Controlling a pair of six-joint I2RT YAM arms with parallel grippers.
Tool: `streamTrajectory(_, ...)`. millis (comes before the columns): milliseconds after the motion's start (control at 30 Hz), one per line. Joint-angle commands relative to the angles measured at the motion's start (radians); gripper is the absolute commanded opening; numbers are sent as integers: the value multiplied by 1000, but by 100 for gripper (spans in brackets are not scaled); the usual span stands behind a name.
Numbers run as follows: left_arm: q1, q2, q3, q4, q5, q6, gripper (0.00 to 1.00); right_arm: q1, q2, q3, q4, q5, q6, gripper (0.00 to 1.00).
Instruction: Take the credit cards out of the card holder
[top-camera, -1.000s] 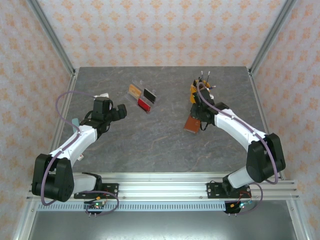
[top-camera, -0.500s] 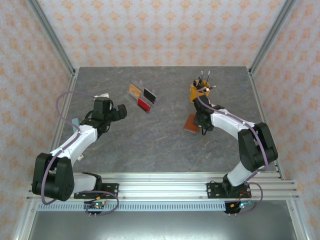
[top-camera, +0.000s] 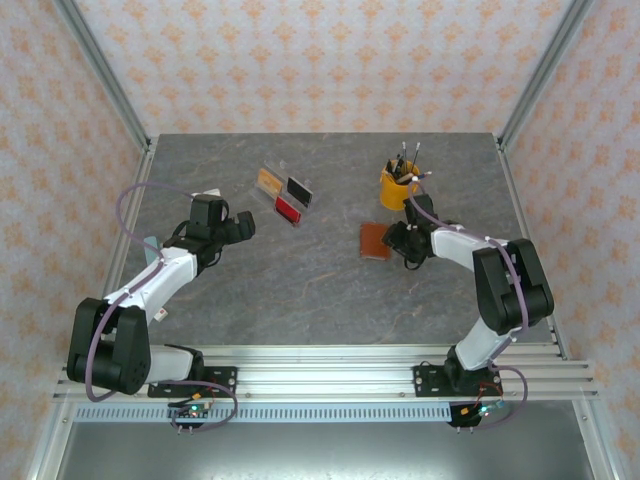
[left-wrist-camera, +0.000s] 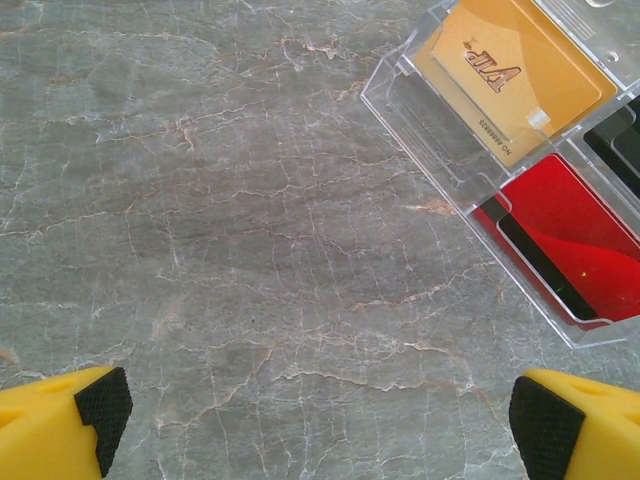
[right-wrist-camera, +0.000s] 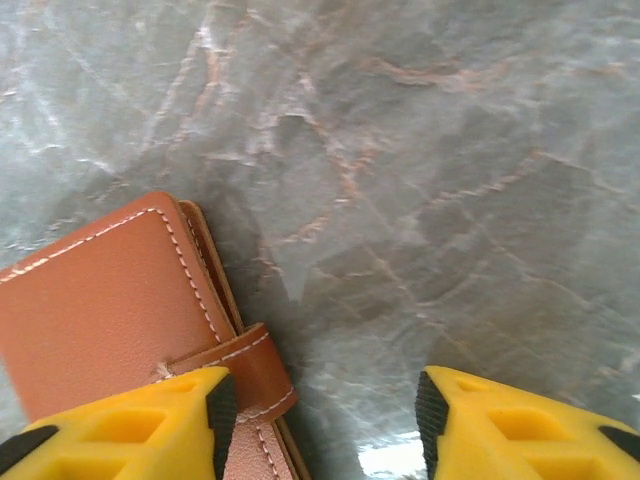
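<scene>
The card holder (top-camera: 375, 241) is a reddish-brown leather wallet lying flat and closed on the grey stone table, right of centre. In the right wrist view the card holder (right-wrist-camera: 100, 300) shows white stitching and a strap (right-wrist-camera: 240, 365) wrapped round its edge. My right gripper (top-camera: 399, 240) sits low just right of it. That gripper (right-wrist-camera: 325, 410) is open, its left finger (right-wrist-camera: 150, 420) over the strap, bare table between the pads. The credit cards are hidden inside the closed card holder. My left gripper (top-camera: 243, 224) hovers wide open (left-wrist-camera: 320, 410) over bare table.
A clear acrylic stand (top-camera: 285, 195) holding a gold, a red and a black card lies at the back centre, just beyond my left gripper, seen close in the left wrist view (left-wrist-camera: 520, 150). A yellow pen cup (top-camera: 398, 186) stands behind the card holder.
My right gripper has opened and let go of the card holder, which now lies flat, slightly further left. The left arm has hardly moved.
</scene>
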Motion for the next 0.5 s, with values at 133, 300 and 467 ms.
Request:
streamTrajectory(133, -8, 31, 19, 20, 92, -36, 100, -2, -10, -57, 141, -99, 21, 60)
streamTrajectory(300, -18, 60, 38, 20, 203, -75, 100, -1, 22, -42, 149, -149, -13, 58)
streamTrajectory(467, -84, 89, 45, 19, 313, -171, 99, -1, 46, -26, 148, -205, -45, 48)
